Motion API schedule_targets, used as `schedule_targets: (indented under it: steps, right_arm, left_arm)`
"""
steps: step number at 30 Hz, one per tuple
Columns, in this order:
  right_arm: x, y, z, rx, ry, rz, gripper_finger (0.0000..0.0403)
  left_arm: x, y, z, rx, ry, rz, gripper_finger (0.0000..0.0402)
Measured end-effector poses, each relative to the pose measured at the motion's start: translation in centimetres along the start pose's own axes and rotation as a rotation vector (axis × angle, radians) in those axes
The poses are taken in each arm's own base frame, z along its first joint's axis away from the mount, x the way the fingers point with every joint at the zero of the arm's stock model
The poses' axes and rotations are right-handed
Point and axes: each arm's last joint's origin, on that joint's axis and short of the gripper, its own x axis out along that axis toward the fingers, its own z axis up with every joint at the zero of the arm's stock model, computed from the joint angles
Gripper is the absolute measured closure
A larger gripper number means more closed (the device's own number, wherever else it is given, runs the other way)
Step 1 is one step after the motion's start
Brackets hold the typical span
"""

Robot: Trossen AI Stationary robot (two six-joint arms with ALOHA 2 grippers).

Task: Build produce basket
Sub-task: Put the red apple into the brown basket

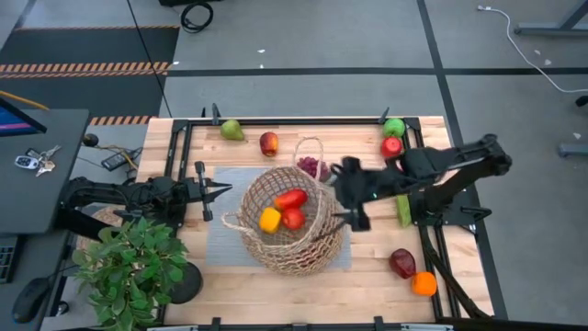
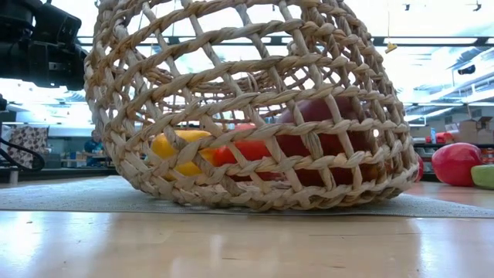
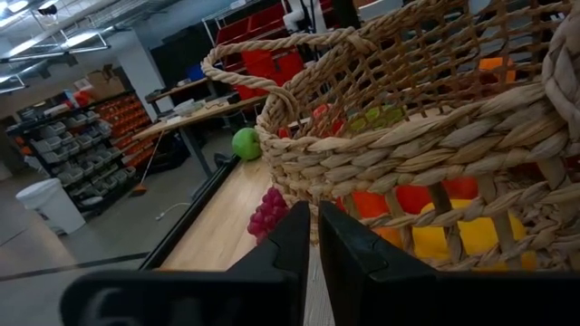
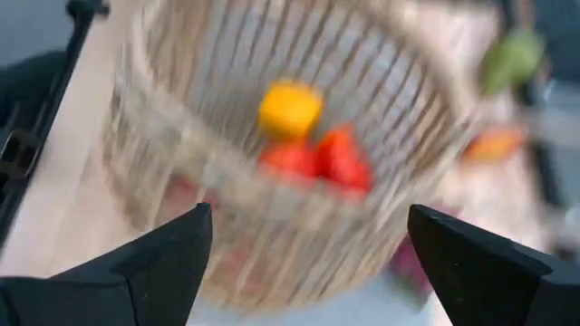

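The basket sits on a grey mat at the middle of the wooden surface, holding a yellow pepper, a red pepper and a red apple. The right tool hangs at the basket's right rim with its fingers spread wide and nothing between them. The left tool waits just left of the basket, fingers closed together on nothing. Purple grapes lie just behind the basket; a green pear and other fruit lie along the far edge.
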Motion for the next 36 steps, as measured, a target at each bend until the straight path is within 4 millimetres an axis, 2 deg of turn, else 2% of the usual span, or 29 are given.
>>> schedule_targets:
  steps: [5, 11, 16, 20, 24, 36]
  right_arm:
    - [2.4, 2.5, -5.3, 0.137, 0.19, 0.053, 0.0028]
    - [5.6, 4.7, -11.9, 0.243, 0.45, 0.007, 0.0028]
    - [6.7, 6.0, -15.6, 0.366, 0.618, 0.013, 0.0028]
    - [6.8, 6.4, -16.5, 0.436, 0.677, 0.018, 0.0028]
    - [6.7, 6.4, -16.2, 0.504, 0.68, 0.008, 0.0028]
    - [6.7, 6.4, -16.0, 0.869, 0.755, -0.048, 0.0028]
  left_arm:
    - [0.0, 0.0, 0.0, 0.0, 0.001, 0.0, 0.037]
    - [0.0, 0.0, 0.0, 0.0, 0.0, 0.0, 0.0374]
    - [0.0, 0.0, 0.0, 0.0, 0.0, 0.0, 0.0368]
    - [0.0, 0.0, 0.0, 0.0, 0.001, 0.0, 0.0366]
    - [0.0, 0.0, 0.0, 0.0, 0.0, 0.0, 0.0369]
    - [0.0, 0.0, 0.0, 0.0, 0.0, 0.0, 0.0368]
